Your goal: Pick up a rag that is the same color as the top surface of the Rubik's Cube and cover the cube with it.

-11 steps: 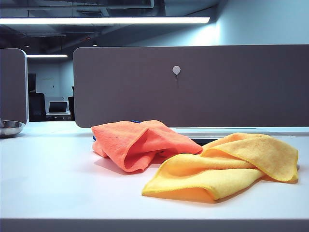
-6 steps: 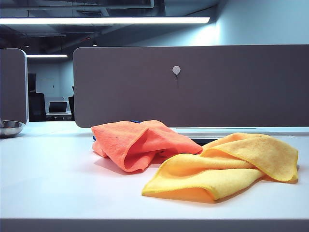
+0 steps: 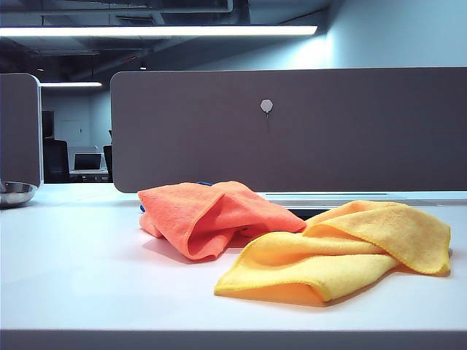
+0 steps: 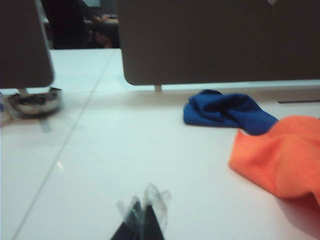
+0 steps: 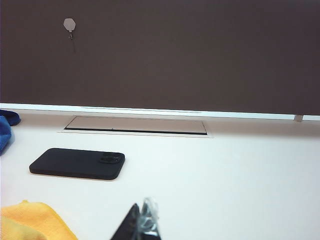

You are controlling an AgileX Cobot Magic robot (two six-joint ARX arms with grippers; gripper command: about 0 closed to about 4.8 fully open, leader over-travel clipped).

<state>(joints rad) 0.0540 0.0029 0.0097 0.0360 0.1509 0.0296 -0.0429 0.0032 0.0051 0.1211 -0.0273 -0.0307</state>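
Note:
The orange rag [image 3: 204,215] lies bunched up in a mound at the middle of the white table, and its edge shows in the left wrist view [image 4: 280,155]. The Rubik's Cube is hidden in every view. My left gripper [image 4: 144,210] hangs above bare table short of the rag, fingertips together, shut and empty. My right gripper [image 5: 142,215] is also shut with nothing in it, over the table beside the yellow cloth. Neither gripper shows in the exterior view.
A larger yellow cloth [image 3: 343,255] lies right of the rag, overlapping it. A small dark blue cloth [image 4: 225,112] sits behind the rag. A black phone [image 5: 77,163] lies near a cable hatch [image 5: 135,125]. A metal bowl [image 3: 13,193] stands far left. A grey divider [image 3: 292,131] bounds the back.

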